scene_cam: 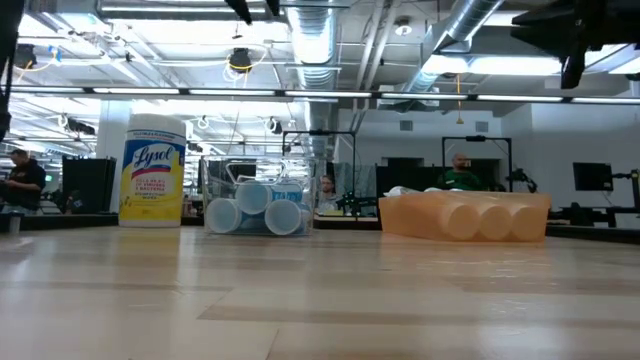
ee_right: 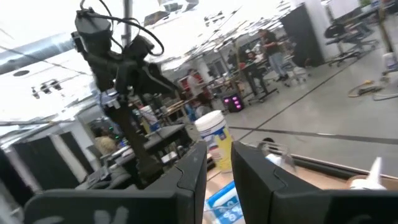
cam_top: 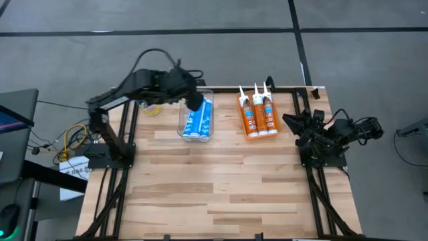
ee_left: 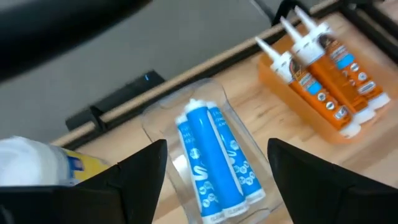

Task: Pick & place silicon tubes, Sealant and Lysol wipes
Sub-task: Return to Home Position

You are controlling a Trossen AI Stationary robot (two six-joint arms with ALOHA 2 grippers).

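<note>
Three blue silicone tubes (cam_top: pixel 198 121) lie in a clear container (ee_left: pixel 231 119) at the table's far side. My left gripper (cam_top: pixel 195 102) hangs above them, open wide and empty; in its wrist view (ee_left: pixel 217 180) the fingers stand either side of the tubes without touching. Three orange sealant tubes (cam_top: pixel 258 114) lie side by side in an orange tray (ee_left: pixel 273 74) to the right. The Lysol wipes canister (scene_cam: pixel 152 170), with a white lid and yellow label, stands upright left of the clear container, mostly hidden under the left arm in the high view. My right gripper (cam_top: pixel 294 122) waits at the table's right edge, its fingers (ee_right: pixel 193 168) a narrow gap apart, empty.
Bare wooden table top (cam_top: pixel 214 194) lies across the near half. Black frame rails (cam_top: pixel 314 194) run along the table's left and right sides. People and equipment show in the room beyond the far edge.
</note>
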